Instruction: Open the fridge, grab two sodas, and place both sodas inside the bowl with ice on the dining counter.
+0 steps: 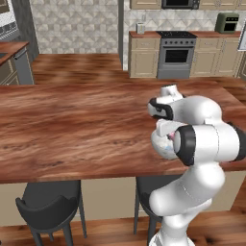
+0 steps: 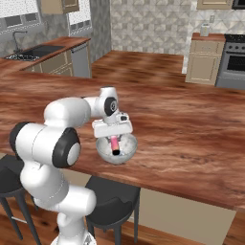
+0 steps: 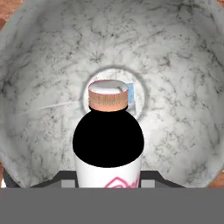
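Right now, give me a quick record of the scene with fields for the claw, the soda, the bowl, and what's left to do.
claw: over the bowl, closed on one soda bottle
soda: held tilted, cap end up, inside the bowl's rim
bowl: whitish-grey, on the near edge of the dining counter
stools: dark ones under the counter edge
status: soda lowered into the bowl, not yet released
second soda: cannot tell

Stove (image 1: 176, 53) at back wall; sink (image 2: 36, 51) far left; maybe toaster (image 1: 227, 22).
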